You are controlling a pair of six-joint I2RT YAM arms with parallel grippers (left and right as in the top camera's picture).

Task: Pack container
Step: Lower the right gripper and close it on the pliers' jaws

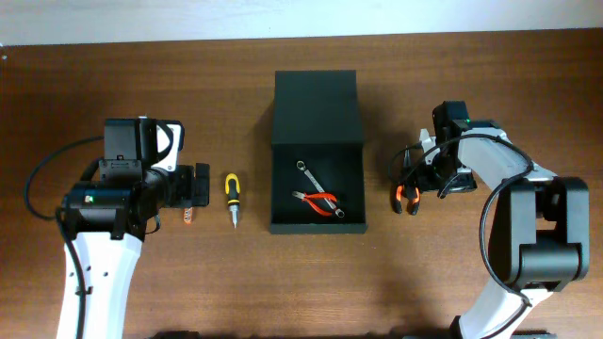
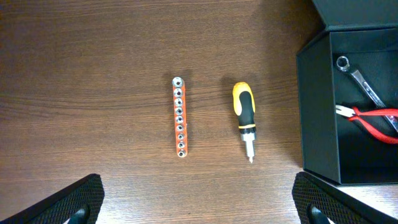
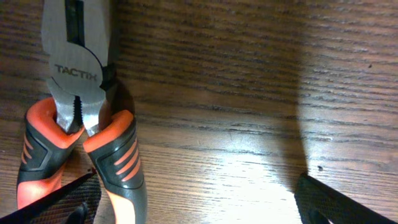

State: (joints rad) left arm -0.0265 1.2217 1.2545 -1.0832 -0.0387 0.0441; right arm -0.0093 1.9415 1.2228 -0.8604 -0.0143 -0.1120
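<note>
Overhead: straight down, far, whole table (image 1: 113, 75). Left wrist: down, mid-height, shares screwdriver (image 2: 244, 118), container (image 2: 318, 112) at 3 o'clock. Right wrist: down, very close, pliers (image 3: 74, 74) at 9 o'clock.

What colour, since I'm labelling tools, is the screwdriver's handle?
The screwdriver handle is yellow and black; best in left wrist view.

table (image 1: 283, 282) w/ container (image 1: 284, 169), screwdriver (image 1: 232, 193), pliers (image 1: 407, 198), sockets (image 2: 180, 117)

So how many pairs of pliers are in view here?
2. One red-handled pair lies inside the container; one orange-and-black pair lies outside, to the right of it.
</note>
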